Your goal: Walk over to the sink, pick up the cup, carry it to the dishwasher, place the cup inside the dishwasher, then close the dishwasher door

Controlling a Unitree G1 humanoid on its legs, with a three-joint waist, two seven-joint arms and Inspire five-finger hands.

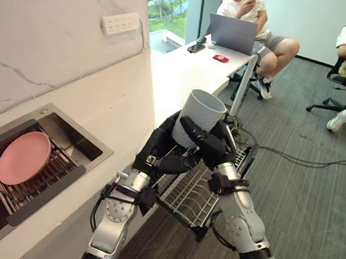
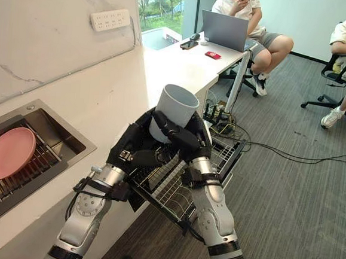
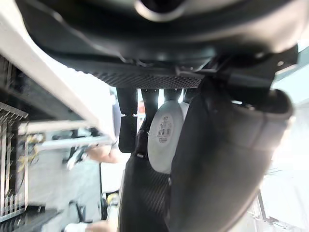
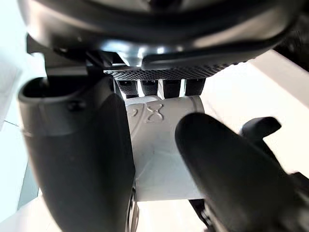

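Observation:
A pale grey cup (image 1: 202,109) stands upright, mouth up, held between both hands above the pulled-out wire dishwasher rack (image 1: 193,196). My left hand (image 1: 158,150) wraps its lower side from the counter side. My right hand (image 1: 206,142) curls over its front, thumb across the wall. In the left wrist view the cup's labelled base (image 3: 166,136) shows past the fingers (image 3: 127,126). In the right wrist view the cup's side (image 4: 163,153) sits between the thumb (image 4: 228,175) and the fingers (image 4: 150,88).
The steel sink (image 1: 70,134) at the left holds a pink plate (image 1: 23,157) on a rack. A white counter (image 1: 183,70) runs ahead to a laptop (image 1: 232,33). Two seated people (image 1: 270,41) and cables (image 1: 302,159) occupy the carpet at the right.

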